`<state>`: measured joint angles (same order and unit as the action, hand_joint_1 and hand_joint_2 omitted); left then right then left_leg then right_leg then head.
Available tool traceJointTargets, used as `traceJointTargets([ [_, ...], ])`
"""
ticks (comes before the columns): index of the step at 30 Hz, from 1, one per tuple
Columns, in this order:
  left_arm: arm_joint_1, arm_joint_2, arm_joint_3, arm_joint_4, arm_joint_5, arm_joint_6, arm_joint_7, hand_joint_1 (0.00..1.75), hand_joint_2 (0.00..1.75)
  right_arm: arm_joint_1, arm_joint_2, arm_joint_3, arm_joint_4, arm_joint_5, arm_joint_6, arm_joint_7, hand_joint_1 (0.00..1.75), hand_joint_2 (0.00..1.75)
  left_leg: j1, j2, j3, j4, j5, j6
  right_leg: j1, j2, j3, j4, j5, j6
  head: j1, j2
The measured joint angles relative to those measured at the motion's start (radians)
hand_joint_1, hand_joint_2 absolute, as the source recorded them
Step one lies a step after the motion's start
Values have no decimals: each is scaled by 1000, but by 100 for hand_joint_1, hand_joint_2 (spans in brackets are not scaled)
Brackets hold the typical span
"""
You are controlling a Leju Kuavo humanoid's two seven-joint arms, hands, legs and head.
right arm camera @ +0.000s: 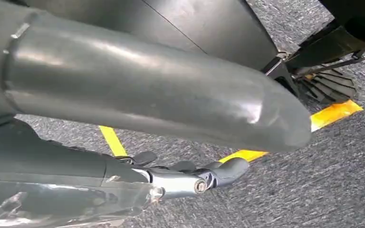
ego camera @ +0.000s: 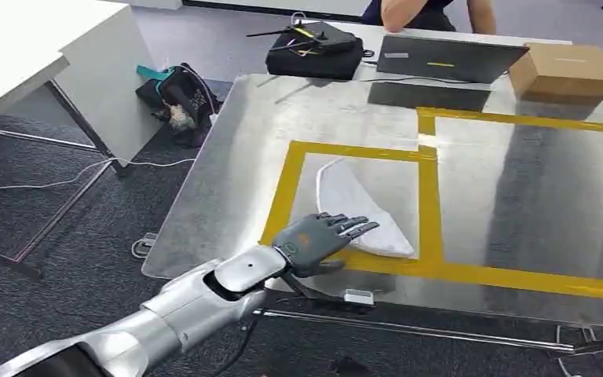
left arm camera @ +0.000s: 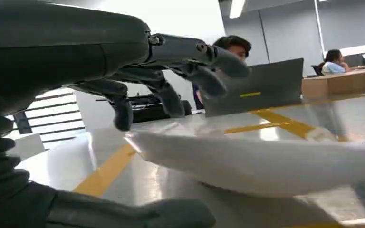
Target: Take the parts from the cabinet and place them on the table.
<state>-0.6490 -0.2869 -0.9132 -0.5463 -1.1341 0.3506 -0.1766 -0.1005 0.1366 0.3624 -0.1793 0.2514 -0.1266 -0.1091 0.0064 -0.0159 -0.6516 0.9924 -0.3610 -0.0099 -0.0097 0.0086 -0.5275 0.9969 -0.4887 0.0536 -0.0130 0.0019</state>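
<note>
My left hand [ego camera: 322,239] hovered fingers apart over the white part [ego camera: 361,208] near the counter's [ego camera: 228,181] front edge; right hand [right arm camera: 138,118] hung empty, fingers apart.

Metal-topped table [ego camera: 228,173], shiny, reflective, marked with yellow tape [ego camera: 432,204] forming two adjoining rectangular boxes. White curved part [ego camera: 361,208] lying flat inside the left box, near corner reaching the tape line along the near side. Behind the metal top, on a lighter table surface: black bag [ego camera: 314,49] with cables on top, dark open laptop [ego camera: 447,59], brown cardboard box [ego camera: 565,71] at far right. White desk [ego camera: 16,55] standing apart on the left. Grey carpet floor [ego camera: 71,236] carrying a dark bag [ego camera: 177,98] and a white cable [ego camera: 63,182].
</note>
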Motion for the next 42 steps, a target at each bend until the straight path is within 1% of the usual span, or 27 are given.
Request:
traceJointTargets([
  [4, 2, -3, 2, 0, 0, 15, -19, 0, 0, 0, 0, -1, 0, 6, 2, 0, 0, 0, 0, 0, 0, 0, 0, 0, 0, 0, 0, 0, 0, 0, 0, 0],
  [30, 9, -25, 26, 3, 16, 26, -28, 0, 0, 1, 0, -17, 0, 10, -3, -2, 0, 0, 0, 0, 0, 0, 0, 0, 0, 0, 0, 0, 0, 0, 0, 0],
  [31, 8, -24, 27, 3, 18, 25, -28, 0, 0, 1, 0, -18, 0, 10, -4, -2, 0, 0, -7, 0, -2, 5, -5, 7, -5, 0, 2, -9, 2, 5, 0, 0],
  [32, 9, -25, 27, 3, 19, 25, -28, 0, 0, 2, 2, -18, 0, 11, -7, -2, 0, 0, -7, -2, 0, 2, 2, 20, -8, 0, 5, -11, 10, 14, 0, 0],
  [33, 9, -25, 27, 3, 23, 22, -28, 0, 0, 1, 2, -18, 0, 13, -11, -2, 0, 0, -7, -1, 7, -12, 8, 26, -7, 1, 8, -18, 12, 18, -2, 0],
  [34, 10, -27, 27, 3, 28, 19, -30, 0, 0, 1, 2, -18, 0, 15, -14, -2, 0, 0, 5, 2, 18, -38, 21, 26, -7, -1, 3, -12, 4, 17, 1, 0],
  [35, 10, -29, 27, 3, 34, 16, -32, 0, 0, 2, 2, -18, 0, 18, -16, -1, 0, 0, 4, 3, 22, -45, 24, 29, -5, -2, -8, 11, -23, 18, 1, 0],
  [36, 9, -30, 28, 3, 37, 13, -34, 0, 0, 2, 2, -18, 0, 19, -18, -1, 0, 0, 5, 3, 20, -45, 26, 31, -6, -1, -34, 74, -62, 19, 5, 0],
  [37, 13, -30, 28, 3, 40, 10, -34, 0, 0, 2, 1, -19, 0, 21, -16, -1, 0, 0, 5, 3, 19, -45, 27, 29, -8, -1, -73, 164, -105, 21, 8, 0],
  [38, 18, -27, 29, 3, 44, 8, -34, 0, 0, 2, -6, -19, 0, 23, -8, 0, 0, 0, 5, 4, 16, -45, 28, 28, -10, -1, -108, 240, -134, 26, 7, 0],
  [39, 23, -26, 29, 3, 46, 7, -34, 0, 0, 3, -11, -19, 0, 25, 1, 0, 0, 0, 6, 4, 13, -44, 31, 24, -12, -2, -130, 287, -144, 30, 8, 0],
  [40, 26, -25, 29, 3, 47, 3, -34, 0, 0, 3, -15, -19, 0, 27, 7, 0, 0, 0, 9, 3, 9, -43, 35, 18, -17, -2, -127, 279, -127, 36, 8, 0],
  [41, 27, -22, 29, 3, 48, 1, -34, 0, 0, 2, -22, -19, 0, 29, 12, -1, 0, 0, 14, 3, 4, -41, 39, 12, -21, -2, -101, 228, -92, 42, 7, 0],
  [42, 26, -22, 30, 2, 50, 0, -34, 0, 0, 0, -27, -19, 0, 30, 13, -1, 0, 0, 22, 1, -3, -35, 42, 4, -29, -3, -61, 141, -46, 50, 7, 0],
])
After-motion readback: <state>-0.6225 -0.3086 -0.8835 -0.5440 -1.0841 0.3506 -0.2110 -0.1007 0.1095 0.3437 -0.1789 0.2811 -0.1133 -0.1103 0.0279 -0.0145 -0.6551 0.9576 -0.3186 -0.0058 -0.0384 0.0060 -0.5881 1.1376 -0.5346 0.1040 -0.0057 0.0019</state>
